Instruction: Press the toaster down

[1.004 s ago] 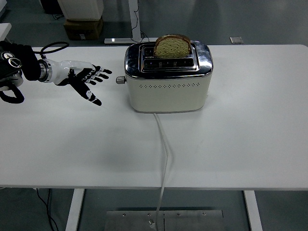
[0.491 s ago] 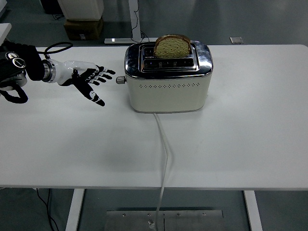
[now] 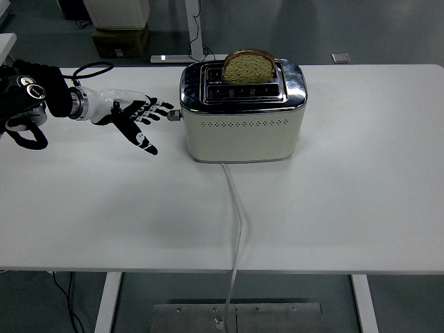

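Observation:
A cream and chrome toaster (image 3: 243, 114) stands at the back middle of the white table (image 3: 333, 208). A slice of brown bread (image 3: 248, 66) sticks up out of its rear slot. The toaster's small grey lever knob (image 3: 174, 116) juts from its left end. My left hand (image 3: 142, 118) reaches in from the left with its fingers spread, holding nothing. Its fingertips (image 3: 166, 107) are just left of the knob, almost touching it. The right arm does not show.
A white power cord (image 3: 238, 222) runs from the toaster's front over the table's near edge. A black cable (image 3: 94, 68) loops behind my left forearm. Cardboard boxes (image 3: 119, 38) stand on the floor beyond the table.
My left hand has moved right toward the toaster's lever knob, fingers still spread. The toaster and bread have not moved.

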`<action>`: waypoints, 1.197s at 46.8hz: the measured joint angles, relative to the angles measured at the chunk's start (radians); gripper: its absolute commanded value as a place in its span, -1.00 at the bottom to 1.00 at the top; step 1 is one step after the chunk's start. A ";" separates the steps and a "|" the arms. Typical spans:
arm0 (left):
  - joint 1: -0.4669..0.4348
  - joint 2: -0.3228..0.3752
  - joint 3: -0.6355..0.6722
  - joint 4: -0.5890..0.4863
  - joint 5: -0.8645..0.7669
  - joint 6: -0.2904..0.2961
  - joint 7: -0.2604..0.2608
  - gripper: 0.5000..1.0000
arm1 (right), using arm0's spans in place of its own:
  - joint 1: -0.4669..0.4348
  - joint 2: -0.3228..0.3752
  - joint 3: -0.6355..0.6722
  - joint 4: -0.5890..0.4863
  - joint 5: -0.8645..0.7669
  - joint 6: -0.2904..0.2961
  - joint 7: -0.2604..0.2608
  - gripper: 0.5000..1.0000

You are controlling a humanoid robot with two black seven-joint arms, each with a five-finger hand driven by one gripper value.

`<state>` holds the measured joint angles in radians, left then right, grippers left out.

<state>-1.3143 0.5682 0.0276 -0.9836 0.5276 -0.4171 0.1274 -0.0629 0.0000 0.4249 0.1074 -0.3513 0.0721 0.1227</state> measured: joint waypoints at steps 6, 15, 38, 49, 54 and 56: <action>0.002 -0.001 0.000 0.000 0.000 0.000 0.000 1.00 | 0.000 0.000 0.000 0.000 0.000 0.000 0.000 1.00; 0.006 -0.004 0.000 0.000 0.000 0.000 0.000 1.00 | 0.000 0.000 0.000 0.000 0.000 0.000 0.000 1.00; 0.019 -0.008 0.002 0.001 0.000 0.001 0.000 1.00 | 0.000 0.000 0.000 0.000 0.000 0.000 0.000 1.00; 0.030 -0.019 0.002 0.002 0.002 0.006 0.001 1.00 | 0.000 0.000 0.001 0.000 0.000 0.000 0.000 1.00; 0.033 -0.022 0.002 0.002 0.002 0.008 0.001 1.00 | 0.000 0.000 0.002 0.000 0.001 0.000 0.000 0.99; 0.037 -0.022 0.002 0.002 0.002 0.012 0.000 1.00 | 0.000 0.000 0.002 0.000 0.001 0.000 0.000 1.00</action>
<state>-1.2770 0.5460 0.0293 -0.9815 0.5293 -0.4055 0.1279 -0.0629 0.0000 0.4265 0.1074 -0.3505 0.0724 0.1227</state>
